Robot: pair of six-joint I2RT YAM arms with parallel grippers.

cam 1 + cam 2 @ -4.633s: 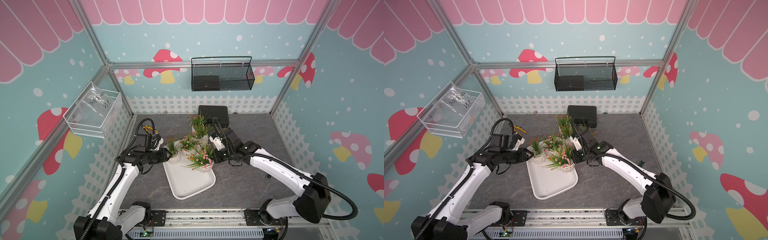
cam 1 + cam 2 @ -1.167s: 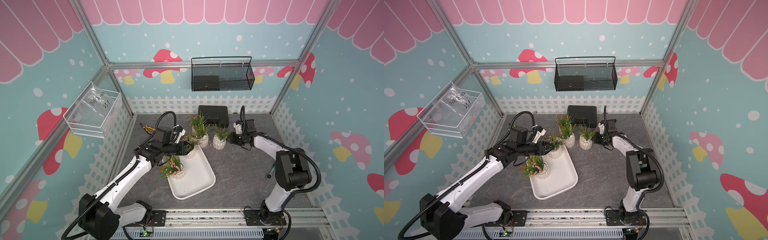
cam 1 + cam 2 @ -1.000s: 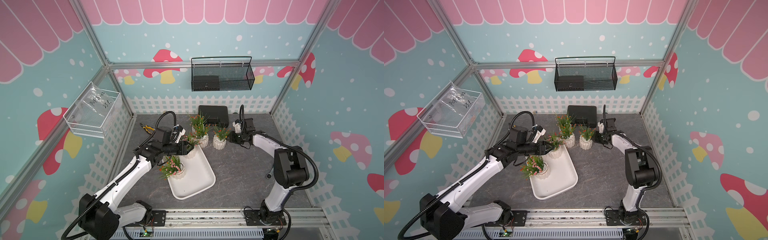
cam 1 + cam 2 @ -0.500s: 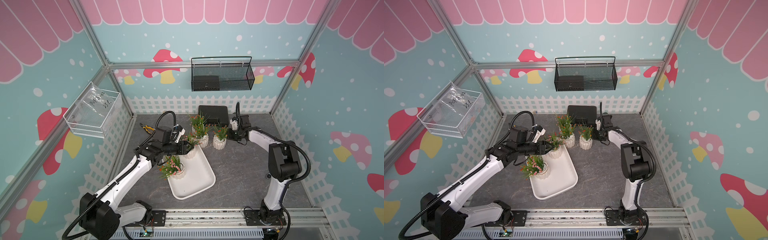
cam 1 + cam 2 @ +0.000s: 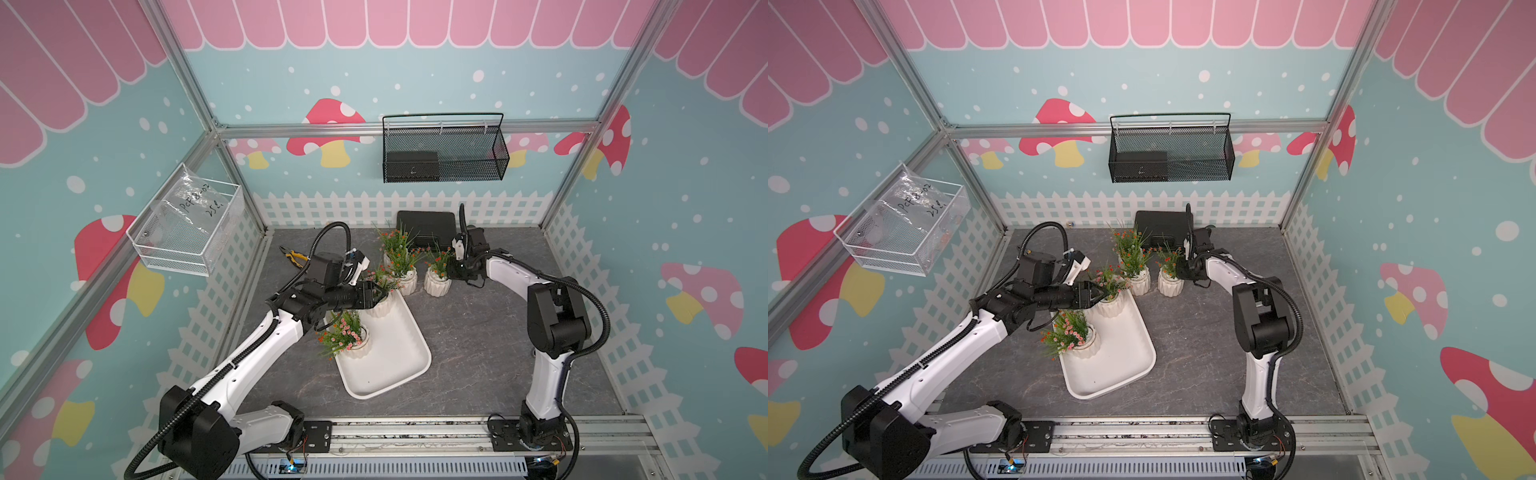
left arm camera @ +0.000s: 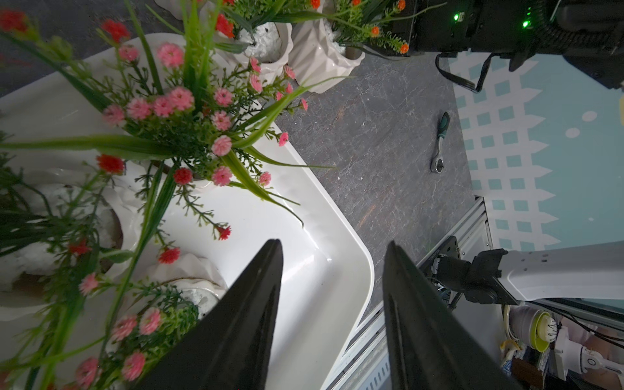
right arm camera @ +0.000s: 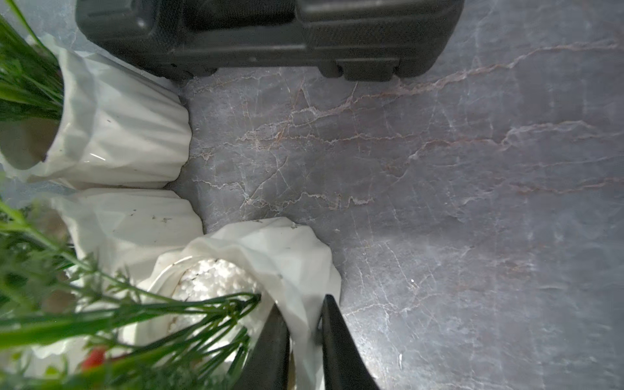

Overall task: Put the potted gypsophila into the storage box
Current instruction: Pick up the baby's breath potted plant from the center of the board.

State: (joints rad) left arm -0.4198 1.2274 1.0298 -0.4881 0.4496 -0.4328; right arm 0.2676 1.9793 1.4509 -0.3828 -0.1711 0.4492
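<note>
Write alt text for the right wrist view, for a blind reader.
Two black fingers pinch the rim of a white ribbed pot of green sprigs. Two more white pots stand beside it on a grey marbled tabletop, a black hard case beyond.

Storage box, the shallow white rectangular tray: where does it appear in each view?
Top view: shallow white storage box askew on the grey table's middle.
Top view: same place.
Left wrist: beneath the pink-flowered plant, corner showing.
Right wrist: not in it.
Shared landmark: white ribbed pot at the right gripper.
</note>
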